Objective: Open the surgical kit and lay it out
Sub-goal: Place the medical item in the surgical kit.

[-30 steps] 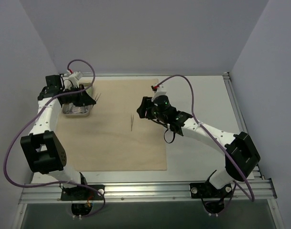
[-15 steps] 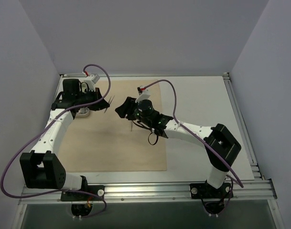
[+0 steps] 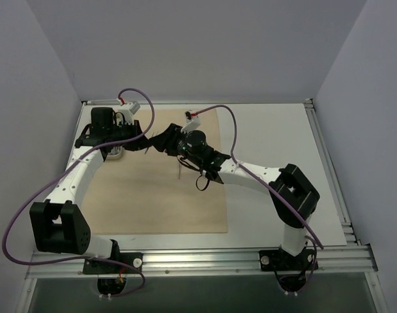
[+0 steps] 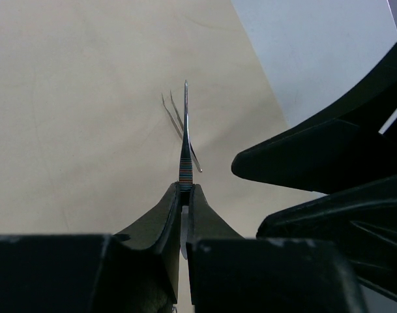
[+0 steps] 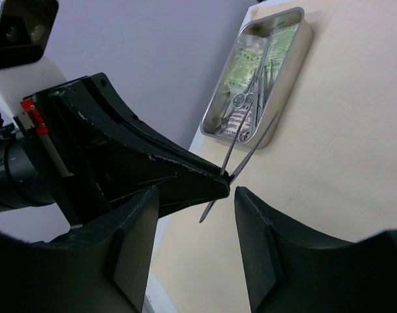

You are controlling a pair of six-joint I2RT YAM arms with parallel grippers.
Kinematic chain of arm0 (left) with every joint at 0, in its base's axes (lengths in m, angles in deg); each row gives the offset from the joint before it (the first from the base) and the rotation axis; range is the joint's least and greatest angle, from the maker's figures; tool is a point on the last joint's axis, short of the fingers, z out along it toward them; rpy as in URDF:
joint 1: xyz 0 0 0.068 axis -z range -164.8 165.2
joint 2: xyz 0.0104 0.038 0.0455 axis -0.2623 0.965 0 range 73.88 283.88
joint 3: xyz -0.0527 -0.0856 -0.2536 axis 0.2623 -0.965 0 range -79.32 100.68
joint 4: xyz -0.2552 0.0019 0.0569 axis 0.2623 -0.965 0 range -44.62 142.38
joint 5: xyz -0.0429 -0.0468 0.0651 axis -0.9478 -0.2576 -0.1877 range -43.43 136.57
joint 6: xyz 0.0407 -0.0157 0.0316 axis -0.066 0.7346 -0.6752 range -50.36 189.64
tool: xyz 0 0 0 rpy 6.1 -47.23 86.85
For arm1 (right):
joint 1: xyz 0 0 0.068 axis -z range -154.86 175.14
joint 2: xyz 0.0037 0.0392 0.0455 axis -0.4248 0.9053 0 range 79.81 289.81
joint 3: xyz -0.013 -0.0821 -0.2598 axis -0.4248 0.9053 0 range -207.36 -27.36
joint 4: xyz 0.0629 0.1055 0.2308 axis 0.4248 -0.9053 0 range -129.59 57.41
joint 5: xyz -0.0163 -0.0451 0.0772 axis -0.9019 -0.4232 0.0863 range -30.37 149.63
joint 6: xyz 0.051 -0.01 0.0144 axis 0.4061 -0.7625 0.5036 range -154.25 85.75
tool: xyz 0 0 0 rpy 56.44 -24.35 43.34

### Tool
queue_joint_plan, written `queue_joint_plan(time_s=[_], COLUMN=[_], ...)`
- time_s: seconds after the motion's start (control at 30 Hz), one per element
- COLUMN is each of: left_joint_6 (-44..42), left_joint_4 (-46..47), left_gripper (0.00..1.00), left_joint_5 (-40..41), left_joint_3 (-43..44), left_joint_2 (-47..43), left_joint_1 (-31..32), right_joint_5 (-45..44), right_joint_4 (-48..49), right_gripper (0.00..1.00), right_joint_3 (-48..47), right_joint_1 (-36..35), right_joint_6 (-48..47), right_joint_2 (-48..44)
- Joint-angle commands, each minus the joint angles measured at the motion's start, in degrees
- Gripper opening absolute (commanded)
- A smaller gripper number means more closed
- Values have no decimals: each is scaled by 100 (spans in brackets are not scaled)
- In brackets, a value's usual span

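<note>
Tweezers [image 4: 185, 140] clamped near their handle end in the shut left hand [image 4: 184, 195], tips pointing away, lifted above the beige cloth wrap [image 3: 152, 189] near the tabletop's far left corner. Right hand [image 5: 231, 189] brought up close, fingers parted just short of the tweezers and not yet pinching them, so apparently a hand-over in mid-air. Steel tray [image 5: 286, 72] sits at the cloth's far left corner, holding scissor-like instruments [image 5: 250, 98] and green packets [image 5: 240, 68]. One more thin instrument [image 3: 178, 168] lies alone on the cloth, near its middle.

To do this step well:
- Centre the parted right fingers on the tweezers' shaft before closing; grip clear of the fine tips.
- Keep the left hand shut until the right has a firm pinch, then release cleanly.
- Move slowly, both hands being nearly in contact.
- Afterwards lay the tweezers flat on bare cloth, beside the lone instrument but not crossing it.
</note>
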Motion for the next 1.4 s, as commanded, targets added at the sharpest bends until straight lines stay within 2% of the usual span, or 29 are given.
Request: queue_joint_plan(time_s=[0.0,0.27,0.43,1.13,1.37], left_joint_6=[33,6,-47,-73,-90], left_joint_4=[268,268,259,268,241], left_gripper=[2,2,2,2,2], left_joint_5=[49,66,110,163,154], left_joint_3=[32,23,14,23,32], left_joint_2=[-10,-45,16,-19,-19], left_joint_1=[39,57,92,145,171], right_joint_5=[257,248,319,371,389], right_joint_4=[490,420,333,-19,-19], right_gripper=[46,45,40,38,25], right_joint_3=[-194,-370,-598,-1020,-1065], right_joint_1=[172,234,234,225,234], right_joint_6=[485,697,531,583,627], right_joint_2=[198,462,559,919,1007])
